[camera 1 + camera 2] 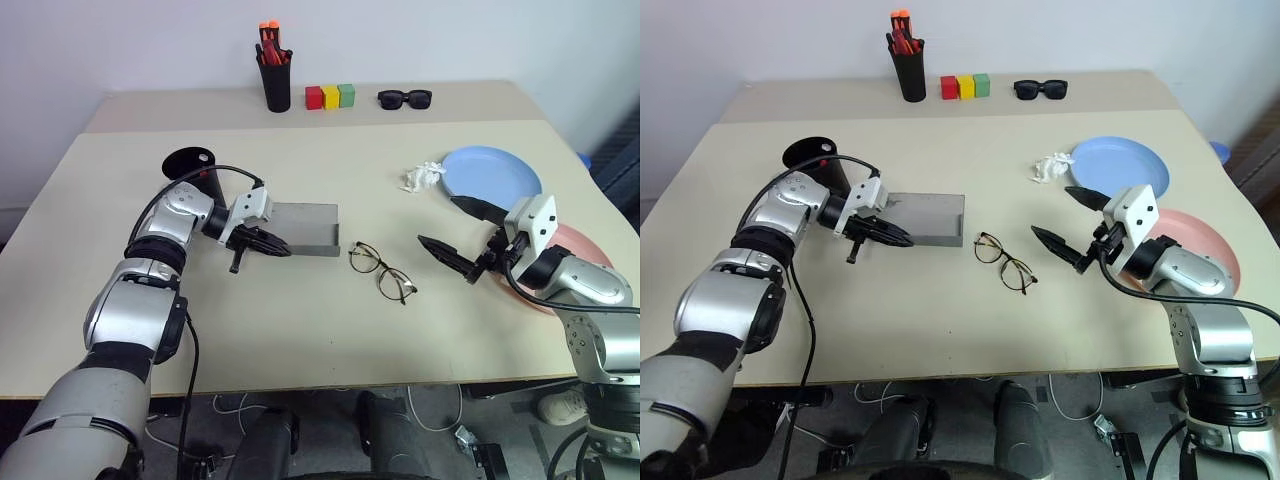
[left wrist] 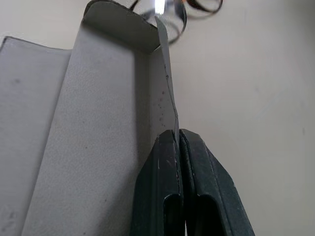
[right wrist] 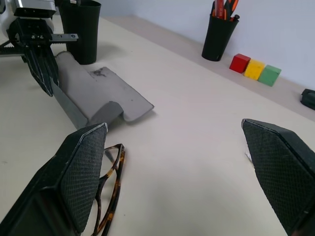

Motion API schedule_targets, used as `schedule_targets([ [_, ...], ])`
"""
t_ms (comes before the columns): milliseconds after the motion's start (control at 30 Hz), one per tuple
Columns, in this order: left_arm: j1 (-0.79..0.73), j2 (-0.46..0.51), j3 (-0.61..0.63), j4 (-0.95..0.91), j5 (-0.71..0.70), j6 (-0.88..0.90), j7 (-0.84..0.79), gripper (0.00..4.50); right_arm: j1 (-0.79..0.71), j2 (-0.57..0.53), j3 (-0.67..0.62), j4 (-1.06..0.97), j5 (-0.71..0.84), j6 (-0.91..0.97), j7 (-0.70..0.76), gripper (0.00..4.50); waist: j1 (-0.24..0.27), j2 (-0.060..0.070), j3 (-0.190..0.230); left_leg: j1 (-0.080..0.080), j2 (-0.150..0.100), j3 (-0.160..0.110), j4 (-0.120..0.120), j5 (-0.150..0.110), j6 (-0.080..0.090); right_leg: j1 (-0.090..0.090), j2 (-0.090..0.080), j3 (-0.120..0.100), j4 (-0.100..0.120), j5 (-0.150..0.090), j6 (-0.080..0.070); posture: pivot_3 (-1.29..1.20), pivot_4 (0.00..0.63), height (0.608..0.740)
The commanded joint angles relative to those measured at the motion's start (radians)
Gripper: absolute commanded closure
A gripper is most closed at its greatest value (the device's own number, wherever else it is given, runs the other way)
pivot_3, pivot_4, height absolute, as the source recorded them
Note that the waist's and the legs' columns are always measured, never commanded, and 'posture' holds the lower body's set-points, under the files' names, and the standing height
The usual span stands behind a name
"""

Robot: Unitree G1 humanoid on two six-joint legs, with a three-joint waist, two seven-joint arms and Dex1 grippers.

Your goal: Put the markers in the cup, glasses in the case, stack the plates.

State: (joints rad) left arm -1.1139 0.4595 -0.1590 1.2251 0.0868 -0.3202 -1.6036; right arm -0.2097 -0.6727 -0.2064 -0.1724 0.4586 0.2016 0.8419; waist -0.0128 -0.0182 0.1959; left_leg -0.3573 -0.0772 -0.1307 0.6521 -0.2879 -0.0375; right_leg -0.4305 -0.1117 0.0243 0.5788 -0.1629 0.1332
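Right pincer [image 1: 462, 236] wide open, empty, glasses [image 1: 381, 270] just beside it. Left pincer [image 1: 262, 243] clamped on case [image 1: 305, 228] flap edge; cup [image 1: 816, 163] behind, partly hidden by its arm.

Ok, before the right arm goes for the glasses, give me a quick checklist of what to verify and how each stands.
1. Case open: ok, lid folded out flat on the table.
2. Left tool holding the case: ok, shut on the thin front edge.
3. Right tool ready: ok, wide open beside the glasses.
4. Glasses free to grasp: ok, lying folded on the table, apart from the case.
5. Glasses folded to fit the case: ok, temples are folded in.
6. Markers in the cup: cannot tell, its inside is hidden.
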Motion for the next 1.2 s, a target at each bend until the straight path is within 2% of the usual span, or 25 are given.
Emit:
schedule_targets([
  [33, -0.012, 0.002, -0.021, -0.016, -0.044, 0.02, -0.01, 4.46, -0.019, 0.008, -0.013, -0.013, 0.017, -0.007, 0.003, 0.0, 0.001, 0.0, 0.0, 0.0, 0.0, 0.0, 0.0, 0.0, 0.0, 0.0, 0.0, 0.0, 0.0, 0.0, 0.0, 0.0, 0.15, 0.74],
  [67, -0.013, -0.001, -0.028, -0.018, -0.06, 0.049, -0.011, 4.46, -0.021, 0.008, -0.011, -0.014, 0.016, -0.006, 0.003, 0.0, 0.001, 0.0, 0.0, 0.0, 0.0, 0.0, 0.0, 0.0, 0.0, 0.0, 0.0, 0.0, 0.0, 0.0, 0.0, 0.0, 0.15, 0.74],
  [167, -0.007, -0.001, -0.048, -0.027, -0.074, 0.06, -0.011, 3.55, -0.03, 0.01, -0.007, -0.019, 0.019, 0.0, 0.004, 0.0, -0.001, 0.0, 0.0, 0.0, 0.0, 0.0, 0.0, 0.0, 0.0, 0.0, 0.0, 0.0, 0.0, 0.0, 0.0, 0.0, 0.15, 0.74],
  [233, -0.003, -0.001, -0.047, -0.036, -0.091, 0.066, -0.011, 2.7, -0.032, 0.01, -0.004, -0.024, 0.018, 0.004, 0.006, 0.0, -0.001, 0.0, 0.0, 0.0, 0.0, 0.0, 0.0, 0.0, 0.0, 0.0, 0.0, 0.0, 0.0, 0.0, 0.0, 0.0, 0.15, 0.74],
  [267, -0.004, 0.0, -0.043, -0.041, -0.105, 0.082, -0.011, 2.08, -0.033, 0.01, 0.0, -0.029, 0.018, 0.008, 0.006, 0.0, -0.001, 0.0, 0.0, 0.0, 0.0, 0.0, 0.0, 0.0, 0.0, 0.0, 0.0, 0.0, 0.0, 0.0, 0.0, 0.0, 0.15, 0.74],
  [400, 0.004, 0.029, -0.041, -0.097, -0.172, 0.122, -0.011, 0.04, -0.026, 0.011, 0.029, -0.067, 0.018, 0.04, 0.005, 0.0, -0.002, 0.0, 0.0, 0.0, 0.0, 0.0, 0.0, 0.0, 0.0, 0.0, 0.0, 0.0, 0.001, 0.0, 0.0, 0.0, 0.15, 0.74],
  [567, 0.04, 0.048, 0.124, -0.238, -0.347, 0.34, -0.01, 0.04, -0.004, -0.008, 0.115, -0.121, -0.067, 0.091, -0.028, 0.0, -0.004, 0.0, 0.0, 0.0, 0.0, 0.0, 0.0, 0.0, 0.0, -0.001, 0.0, 0.0, 0.001, 0.0, 0.0, 0.0, 0.15, 0.74],
  [667, 0.218, 0.075, 0.204, -0.534, -0.456, 0.496, 0.028, 0.04, -0.043, 0.009, 0.146, -0.174, -0.103, 0.204, -0.13, 0.0, -0.012, 0.002, -0.001, 0.001, 0.001, 0.0, 0.0, -0.001, 0.001, -0.001, 0.0, 0.001, 0.002, 0.0, 0.0, 0.0, 0.15, 0.74],
  [767, 0.397, 0.118, 0.266, -0.84, -0.56, 0.63, 0.075, 0.04, -0.103, 0.038, 0.143, -0.281, -0.031, 0.356, -0.198, 0.0, -0.024, 0.002, -0.001, -0.001, 0.002, 0.0, -0.001, -0.001, 0.001, -0.004, 0.0, 0.001, 0.004, 0.0, -0.001, 0.0, 0.15, 0.74],
  [833, 0.489, 0.147, 0.293, -0.978, -0.596, 0.665, 0.1, 0.04, -0.14, 0.03, 0.164, -0.318, -0.024, 0.456, -0.225, 0.0, -0.026, 0.002, -0.001, -0.004, 0.003, -0.001, 0.0, 0.0, 0.0, -0.008, 0.0, 0.001, 0.005, 0.0, -0.001, 0.0, 0.15, 0.74],
  [1000, 0.623, 0.238, 0.324, -1.152, -0.661, 0.759, 0.126, 0.04, -0.216, 0.007, 0.228, -0.345, -0.001, 0.68, -0.245, 0.0, -0.007, 0.002, -0.001, -0.008, 0.002, -0.002, 0.001, 0.001, -0.001, -0.011, 0.0, 0.001, 0.006, 0.001, -0.002, 0.0, 0.15, 0.74],
  [1200, 0.701, 0.279, 0.358, -1.268, -0.72, 0.81, 0.181, 0.04, -0.296, -0.002, 0.312, -0.306, 0.01, 0.907, -0.259, 0.0, 0.002, 0.002, -0.001, -0.009, 0.002, -0.001, 0.002, 0.001, -0.001, -0.01, 0.0, 0.0, 0.004, 0.001, -0.002, 0.0, 0.15, 0.74],
])
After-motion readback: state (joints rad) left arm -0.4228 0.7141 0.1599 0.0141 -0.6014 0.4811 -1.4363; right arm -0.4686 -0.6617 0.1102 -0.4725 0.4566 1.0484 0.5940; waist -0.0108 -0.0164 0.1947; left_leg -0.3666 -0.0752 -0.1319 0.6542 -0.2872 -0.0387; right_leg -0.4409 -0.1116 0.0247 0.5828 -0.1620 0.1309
